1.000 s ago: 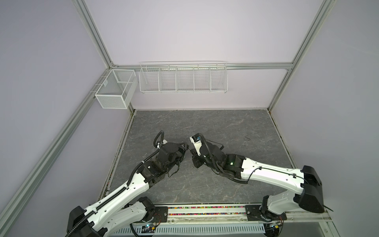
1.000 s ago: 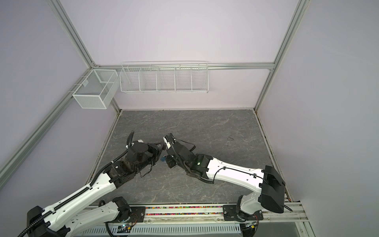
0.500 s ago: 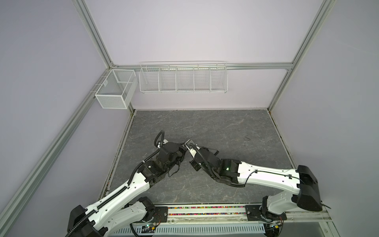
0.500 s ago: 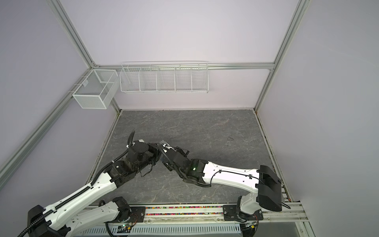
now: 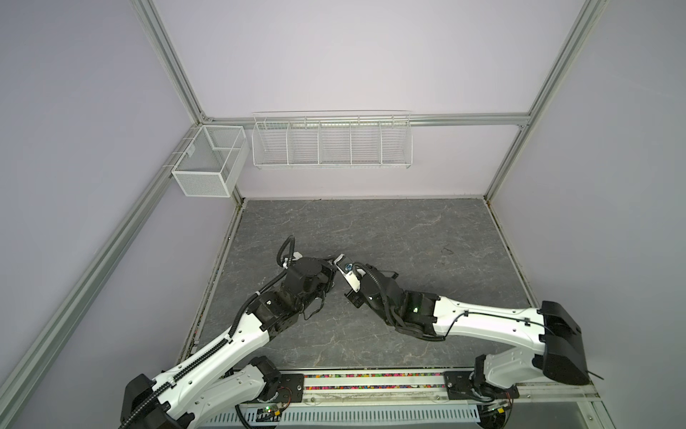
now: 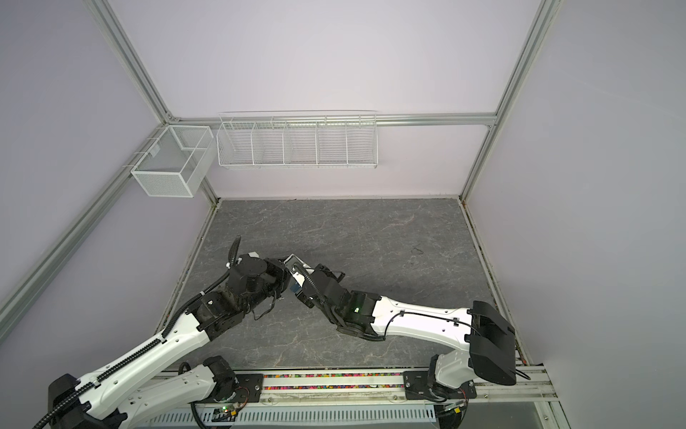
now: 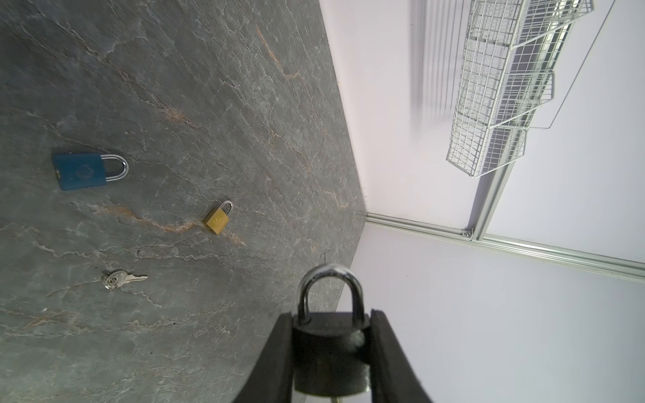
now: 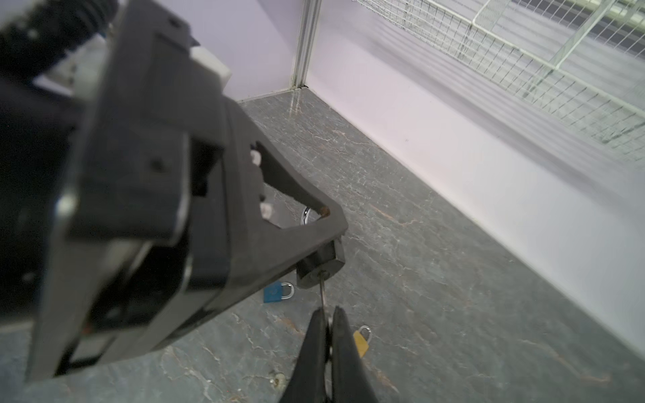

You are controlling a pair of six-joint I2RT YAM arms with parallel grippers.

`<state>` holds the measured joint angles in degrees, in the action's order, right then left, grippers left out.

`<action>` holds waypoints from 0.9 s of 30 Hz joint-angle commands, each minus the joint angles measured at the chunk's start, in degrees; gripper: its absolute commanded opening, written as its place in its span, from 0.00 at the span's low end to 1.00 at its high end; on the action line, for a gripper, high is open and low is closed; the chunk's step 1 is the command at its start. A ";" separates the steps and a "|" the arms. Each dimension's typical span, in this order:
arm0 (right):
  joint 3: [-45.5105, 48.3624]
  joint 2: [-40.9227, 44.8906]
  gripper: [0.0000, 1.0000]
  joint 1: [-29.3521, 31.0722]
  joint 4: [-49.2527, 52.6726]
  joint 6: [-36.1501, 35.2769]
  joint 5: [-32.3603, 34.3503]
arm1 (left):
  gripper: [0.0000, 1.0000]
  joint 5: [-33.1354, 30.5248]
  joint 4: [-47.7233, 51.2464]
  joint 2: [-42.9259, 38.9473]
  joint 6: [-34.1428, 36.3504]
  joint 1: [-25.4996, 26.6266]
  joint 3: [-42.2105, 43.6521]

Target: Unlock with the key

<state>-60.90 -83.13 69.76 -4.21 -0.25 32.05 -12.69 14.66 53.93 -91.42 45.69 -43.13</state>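
Note:
A black padlock (image 7: 330, 352) with a silver shackle is clamped between the fingers of my left gripper (image 7: 331, 324), which is shut on its body and holds it above the grey table. My right gripper (image 8: 327, 312) is shut on a thin silver key (image 8: 323, 293). The key's blade runs up to the keyhole in the bottom face of the black padlock (image 8: 319, 265). How deep it sits I cannot tell. In both top views the left gripper (image 5: 328, 273) and right gripper (image 5: 337, 260) meet tip to tip at the table's middle left, hiding lock and key.
On the table lie a blue padlock (image 7: 79, 171), a small brass padlock (image 7: 218, 218) and a loose key (image 7: 120, 279). A white mesh box (image 5: 208, 161) hangs on the left wall rail and a long wire basket (image 5: 332, 139) on the back wall rail.
My right gripper has turned with the key, staying close to the left gripper. The left arm has barely moved.

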 commanded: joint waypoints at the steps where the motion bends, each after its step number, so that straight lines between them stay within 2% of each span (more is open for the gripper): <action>1: -2.90 0.50 0.07 -1.61 -5.71 12.50 -11.09 | 0.00 9.85 -6.05 -0.66 -0.29 2.12 0.30; 3: -3.08 0.50 0.07 -2.13 -4.38 14.93 -11.94 | 0.00 9.74 -6.02 -0.86 -0.27 2.14 0.50; 8: -0.74 0.95 0.07 -0.26 -4.35 12.66 -7.46 | 0.00 8.39 -7.53 -2.21 -2.54 2.12 2.45; 17: 5.52 7.17 0.07 0.47 -4.20 12.24 0.40 | 0.00 0.04 -2.69 -6.80 -5.61 2.05 3.58; 20: 8.09 9.04 0.07 0.22 -7.96 12.73 -0.35 | 0.00 -0.14 -3.45 -6.60 -6.68 2.05 3.95; 27: 12.31 11.34 0.07 -3.83 -14.19 19.32 -5.60 | 0.00 1.12 -6.03 -4.14 -8.33 2.03 3.51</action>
<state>-50.65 -73.63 67.31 -13.26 15.31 28.40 -11.09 10.94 49.06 -97.73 47.64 -39.59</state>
